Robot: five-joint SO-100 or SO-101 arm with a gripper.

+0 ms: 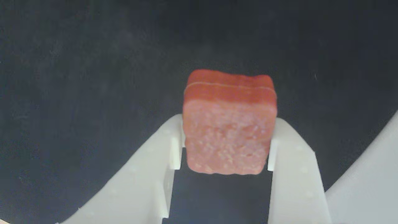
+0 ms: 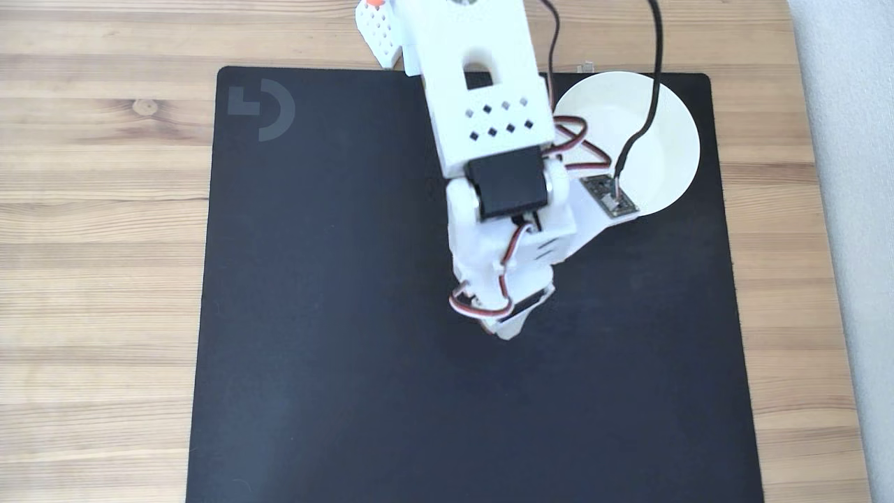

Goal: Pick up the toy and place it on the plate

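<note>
In the fixed view the arm (image 2: 489, 140) hides part of the plate (image 2: 670, 140).

Soft, even daylight lit both views, the round white plate (image 2: 663, 133) nearly overexposed, while the wrist view looked grainy and slightly blurred.

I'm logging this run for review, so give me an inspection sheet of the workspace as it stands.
Surface: black mat on a wooden table.
Job's things: toy sits between the fingers in the wrist view; white plate at the mat's upper right in the fixed view, partly behind the arm.
Clutter: nothing seen.
Gripper: gripper closed on the toy's two sides.
Cables: black cable crosses over the plate; red-white-black wires run along the arm.
Surroundings: pale strip along the right edge in the fixed view.
</note>
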